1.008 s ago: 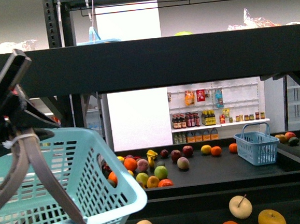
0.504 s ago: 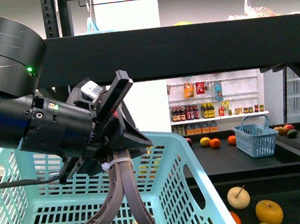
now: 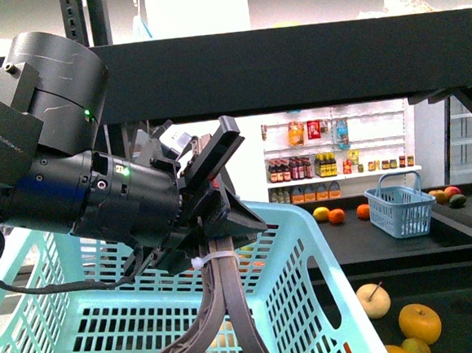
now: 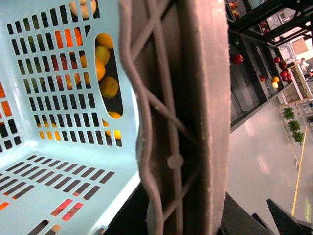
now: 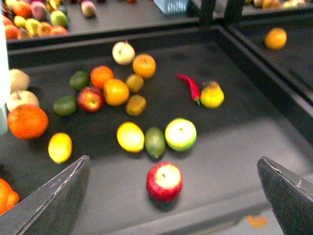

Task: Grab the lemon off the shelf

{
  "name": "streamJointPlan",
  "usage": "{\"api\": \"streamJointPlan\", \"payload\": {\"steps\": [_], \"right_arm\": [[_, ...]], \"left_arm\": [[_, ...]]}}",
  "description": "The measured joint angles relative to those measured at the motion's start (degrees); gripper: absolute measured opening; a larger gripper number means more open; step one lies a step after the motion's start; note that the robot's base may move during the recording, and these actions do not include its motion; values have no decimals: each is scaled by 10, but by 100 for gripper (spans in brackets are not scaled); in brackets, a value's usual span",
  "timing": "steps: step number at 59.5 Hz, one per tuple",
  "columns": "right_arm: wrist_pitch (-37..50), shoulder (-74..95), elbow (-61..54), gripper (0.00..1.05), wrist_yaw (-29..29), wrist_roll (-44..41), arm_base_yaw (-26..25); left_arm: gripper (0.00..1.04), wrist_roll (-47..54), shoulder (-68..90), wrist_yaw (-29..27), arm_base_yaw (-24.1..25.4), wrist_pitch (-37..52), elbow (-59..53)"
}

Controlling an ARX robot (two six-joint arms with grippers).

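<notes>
The shelf [image 3: 293, 66] is a black rack with thick dark decks. In the right wrist view its lower deck [image 5: 234, 127] holds loose fruit. Two bright yellow oval fruits lie there, one [image 5: 130, 136] touching a green oval fruit and one [image 5: 60, 147] further aside; either could be the lemon. My right gripper [image 5: 172, 161] is open and empty, hovering above a red apple [image 5: 164, 181]. My left gripper [image 3: 219, 247] is shut on the grey basket handle [image 4: 171, 122] of a pale blue basket [image 3: 311, 301], held in front of the shelf.
Oranges [image 5: 27, 121], a green-yellow apple [image 5: 180, 133], a red chilli [image 5: 190, 87] and a yellow pear [image 5: 212, 96] lie around on the deck. A raised black rim [image 5: 274, 93] bounds it. A small blue basket [image 3: 400, 209] and more fruit sit on the middle deck. White product shelves [image 3: 342, 168] stand behind.
My left arm has swung in from the left to the middle of the front view, carrying the pale blue basket with it. The basket now hides most of the middle deck's fruit.
</notes>
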Motion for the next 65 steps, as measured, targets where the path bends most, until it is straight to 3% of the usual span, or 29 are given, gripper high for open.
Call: {"api": "streamJointPlan", "payload": {"steps": [6, 16, 32, 54, 65], "right_arm": [[130, 214, 66, 102, -107, -24, -79], [277, 525, 204, 102, -159, -75, -137], [267, 865, 409, 102, -198, -179, -110], [271, 1064, 548, 102, -186, -263, -44], [274, 1129, 600, 102, -185, -292, -34]], "left_arm": [[15, 1, 0, 0, 0, 0, 0], [15, 1, 0, -2, 0, 0, 0], [14, 3, 0, 0, 0, 0, 0], [14, 4, 0, -1, 0, 0, 0], [14, 4, 0, 0, 0, 0, 0]]}}
